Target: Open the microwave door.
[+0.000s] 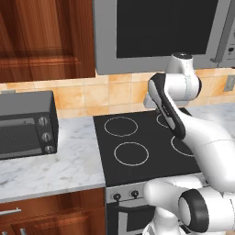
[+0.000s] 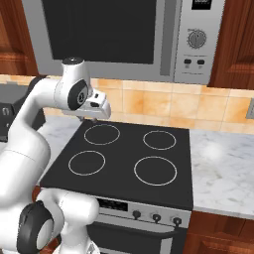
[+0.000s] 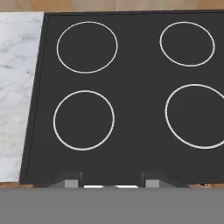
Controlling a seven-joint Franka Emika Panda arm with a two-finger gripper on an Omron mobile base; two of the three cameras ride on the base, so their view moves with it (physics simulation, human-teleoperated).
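I'm looking at my glossy white arm (image 1: pixel 202 137) now: fat rounded links, dark grey bands at each joint, a dark cap on the top elbow. Its boxy white wrist ends in a claw (image 3: pixel 112 183) with two small grey tips.

A black glass cooktop (image 3: pixel 131 87) lay below the camera, seen from straight above. Four thin white burner rings (image 3: pixel 84 120) marked its surface, two on the left and two on the right. A white marble counter (image 3: pixel 17 78) bordered its left side. Along the top edge ran a strip of tan tile (image 3: pixel 131 4). The gripper (image 3: pixel 112 183) showed two grey fingertips (image 3: pixel 72 181) set apart at the bottom.
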